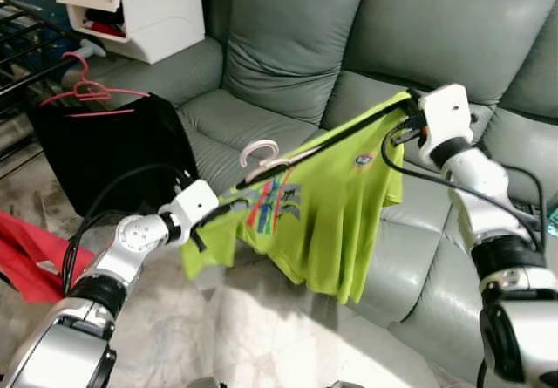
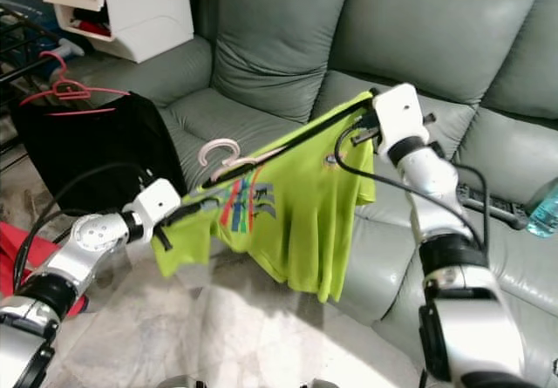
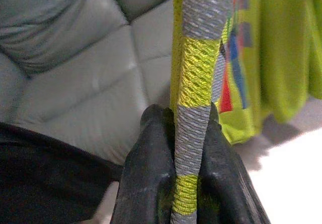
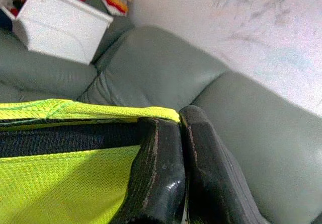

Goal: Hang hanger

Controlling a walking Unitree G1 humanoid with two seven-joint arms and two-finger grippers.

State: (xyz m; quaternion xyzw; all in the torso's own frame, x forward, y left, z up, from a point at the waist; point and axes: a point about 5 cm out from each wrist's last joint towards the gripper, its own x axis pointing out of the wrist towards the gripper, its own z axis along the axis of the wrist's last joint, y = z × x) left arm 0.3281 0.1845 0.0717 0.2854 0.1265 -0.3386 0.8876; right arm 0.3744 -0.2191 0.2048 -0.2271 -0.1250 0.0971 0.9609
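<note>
Above the grey sofa (image 1: 288, 57) seat, a lime-green shirt (image 1: 327, 205) on a pale hanger (image 1: 259, 156) is stretched between the two arms, with the hanger's hook standing up near the middle of the span. The left pincer (image 3: 188, 148) is clamped on the shirt's striped grey-and-green edge at the end farther from the sofa back. The right pincer (image 4: 178, 153) is pressed closed on the opposite shoulder, close to the sofa's back cushions, with a dark trim band lying against its fingers.

The step in hand looks like carrying the loaded hanger to a place to hang it. The likely target is the dark rack (image 1: 22, 48) off the sofa's far left arm, where a black garment (image 1: 113, 153) already hangs on a pink hanger (image 1: 87, 87).

To do it well, both grips should stay firm and the cloth taut. That keeps the hook upright and stops the hanger slipping out of the neck. The arms should move together, since a pull from one alone could drag the shirt off its hanger.

Count: two hangers, one pale and one pink; one green shirt; one black garment; one white storage box (image 1: 135, 9) on the sofa's left arm; one red cloth (image 1: 26, 253) on the floor beside the sofa.
</note>
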